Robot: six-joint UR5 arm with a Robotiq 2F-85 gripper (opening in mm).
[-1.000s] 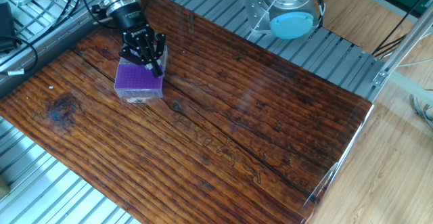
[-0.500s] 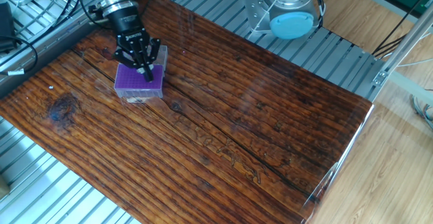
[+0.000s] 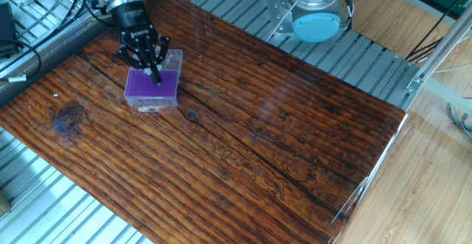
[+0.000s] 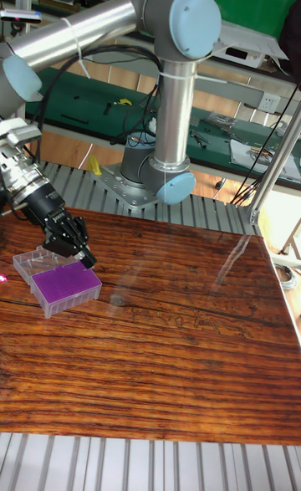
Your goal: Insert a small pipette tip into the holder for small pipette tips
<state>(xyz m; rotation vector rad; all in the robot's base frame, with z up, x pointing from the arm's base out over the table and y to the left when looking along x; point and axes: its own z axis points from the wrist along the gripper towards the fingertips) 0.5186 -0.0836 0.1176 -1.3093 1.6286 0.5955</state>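
1. We see a dark wooden surface [image 3: 258, 126] with the holder for small pipette tips [image 3: 151, 87] near its far left corner.
2. Our black claw [image 3: 153, 73] hangs over the holder's purple grid; it is nearly closed.

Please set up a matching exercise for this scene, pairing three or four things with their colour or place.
Things:
1. holder for small pipette tips
2. gripper
3. arm base cap
4. table

Descriptions:
A. light blue, at the far edge of the table
B. dark brown striped wood
C. black, tilted over the purple grid
D. clear box with a purple top, near the table's left corner

Pairs: 1-D, 2-C, 3-A, 4-B
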